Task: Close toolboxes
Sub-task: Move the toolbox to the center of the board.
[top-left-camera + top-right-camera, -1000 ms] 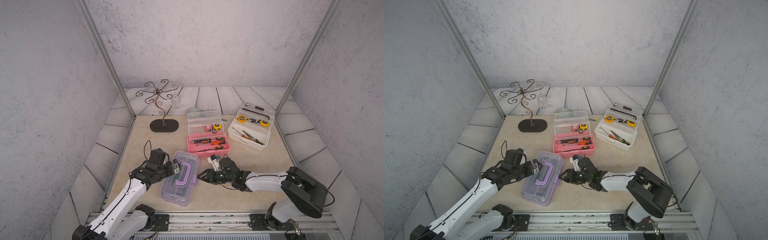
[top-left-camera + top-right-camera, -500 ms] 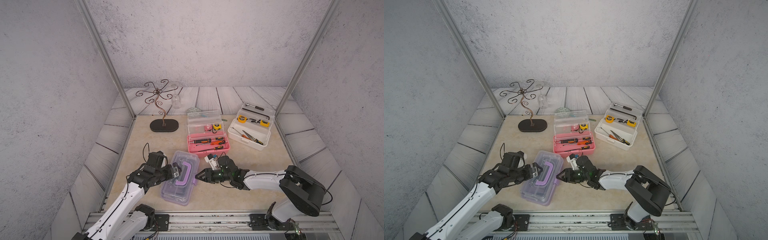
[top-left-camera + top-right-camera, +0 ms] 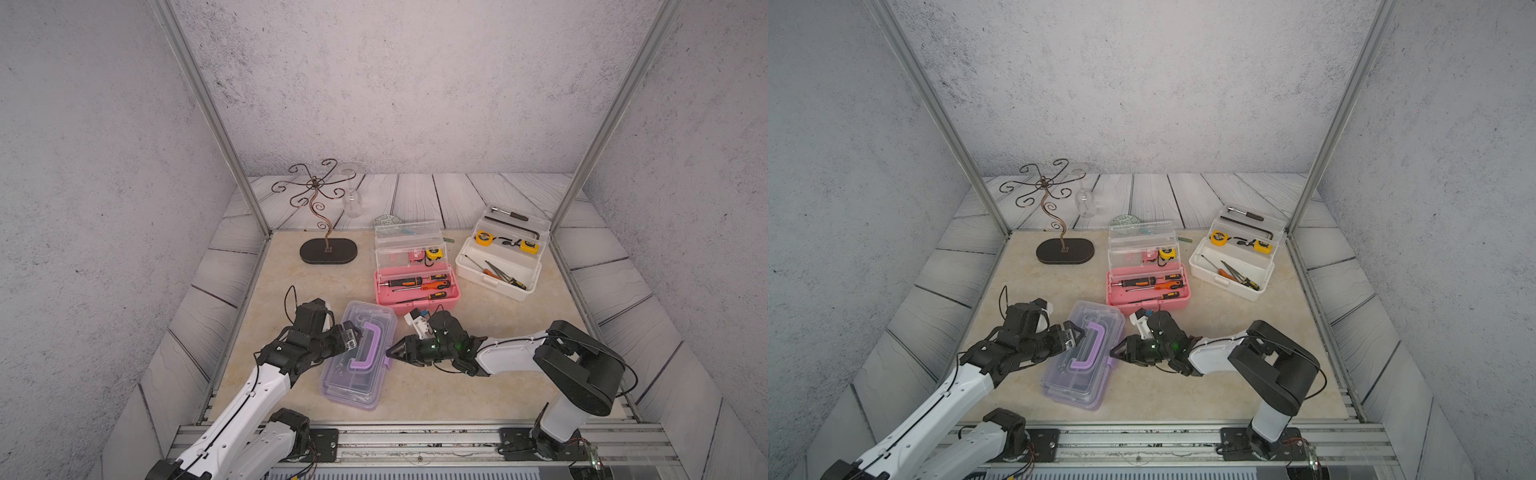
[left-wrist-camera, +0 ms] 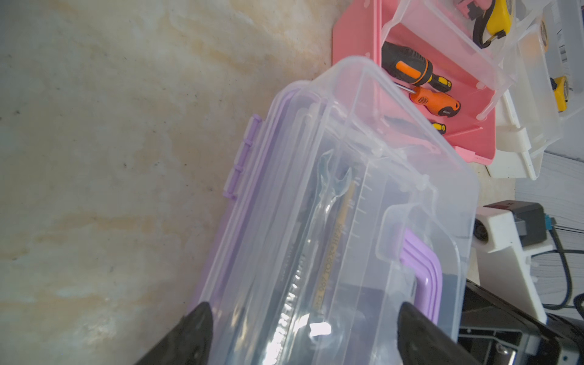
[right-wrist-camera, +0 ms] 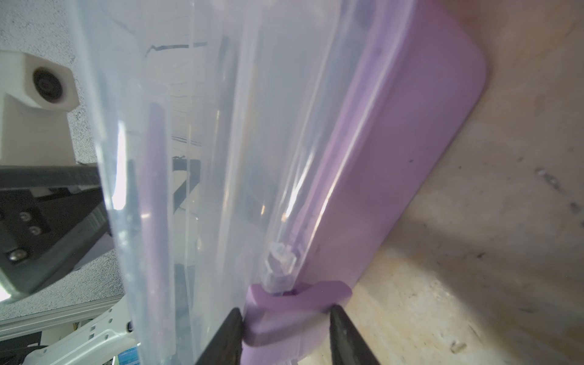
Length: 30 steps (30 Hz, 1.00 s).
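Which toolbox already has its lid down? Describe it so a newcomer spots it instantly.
On the beige tabletop, look near the front edge, between the left gripper and right gripper. The purple toolbox lies there at a slant. Unlike the pink toolbox and white toolbox behind it, whose lids stand open showing tools, its clear lid is down.

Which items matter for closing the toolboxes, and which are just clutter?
Job:
- purple toolbox, lid down
- pink toolbox, open
- white toolbox, open

Lying about:
- wire stand
- clear glass
- patterned disc
- small green bit
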Motion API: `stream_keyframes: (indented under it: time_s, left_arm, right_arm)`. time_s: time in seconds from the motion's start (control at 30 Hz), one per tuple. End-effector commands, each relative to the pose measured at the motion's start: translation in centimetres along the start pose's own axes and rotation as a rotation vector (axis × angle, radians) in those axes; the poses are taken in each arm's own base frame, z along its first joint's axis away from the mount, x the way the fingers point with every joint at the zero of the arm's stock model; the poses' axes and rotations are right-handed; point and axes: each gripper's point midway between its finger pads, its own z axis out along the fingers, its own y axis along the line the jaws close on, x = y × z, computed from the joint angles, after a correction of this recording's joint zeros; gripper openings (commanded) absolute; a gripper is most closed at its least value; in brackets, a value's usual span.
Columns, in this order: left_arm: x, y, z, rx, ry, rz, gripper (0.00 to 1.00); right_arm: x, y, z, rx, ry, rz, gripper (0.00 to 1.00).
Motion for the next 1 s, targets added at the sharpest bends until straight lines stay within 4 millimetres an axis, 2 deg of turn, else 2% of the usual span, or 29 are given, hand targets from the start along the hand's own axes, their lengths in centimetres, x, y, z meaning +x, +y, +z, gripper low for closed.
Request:
stream_keyframes:
  time_s: [0.0,0.2,0.57,0.87,0.97]
  left_arm:
    - [5.2,1.4,1.7,-0.001,0.222,-0.055,0.87]
    - [5.6,1.4,1.9,-0.002,0.245,-0.064,0.87]
    - [6.0,1.6,2.1,-0.002,0.256,-0.09,0.86]
    - [6.0,1.6,2.0,0.001,0.252,-0.095,0.86]
    - [5.9,1.6,1.9,-0.004,0.248,-0.096,0.86]
  right_arm:
    - [-1.3,3.9,1.7,-0.112,-0.019,-0.073,0.44]
    - [-2.5,5.7,3.0,-0.19,-0.029,-0.077,0.43]
    - [-4.5,8.6,4.2,-0.305,-0.073,-0.124,0.43]
    - [-4.7,11.0,5.3,-0.41,-0.064,-0.161,0.43]
    - [-4.5,10.9,5.6,-0.409,-0.055,-0.158,0.43]
